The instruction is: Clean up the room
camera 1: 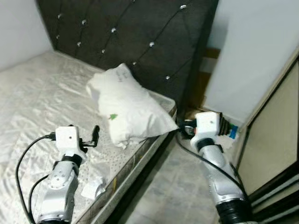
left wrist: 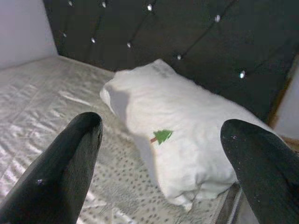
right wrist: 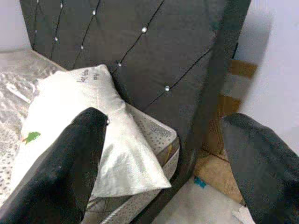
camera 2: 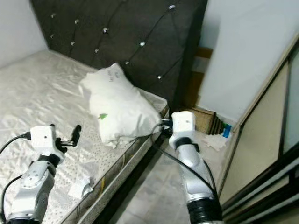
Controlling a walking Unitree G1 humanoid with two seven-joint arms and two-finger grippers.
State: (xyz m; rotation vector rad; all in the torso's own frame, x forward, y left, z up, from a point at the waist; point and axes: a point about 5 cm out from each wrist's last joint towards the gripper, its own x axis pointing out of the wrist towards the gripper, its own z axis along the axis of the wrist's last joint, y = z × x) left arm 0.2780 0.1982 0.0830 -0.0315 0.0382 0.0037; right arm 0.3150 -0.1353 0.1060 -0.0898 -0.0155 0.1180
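While the puffy white pillow with a small green tree print (camera 1: pixel 128 105) sits on the bare mattress (camera 1: pixel 32 93), both the left gripper (left wrist: pixel 161 154) and right gripper (right wrist: pixel 163 154) hover spread wide, holding nothing.

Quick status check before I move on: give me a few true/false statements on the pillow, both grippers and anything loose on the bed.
1. The white pillow lies on the mattress by the dark headboard. True.
2. The left gripper is shut on the pillow. False: it is open and apart from it.
3. The right gripper is open. True.
4. A crumpled white scrap lies near the mattress edge. True.
5. The pillow carries a red star. False: a small green tree mark.
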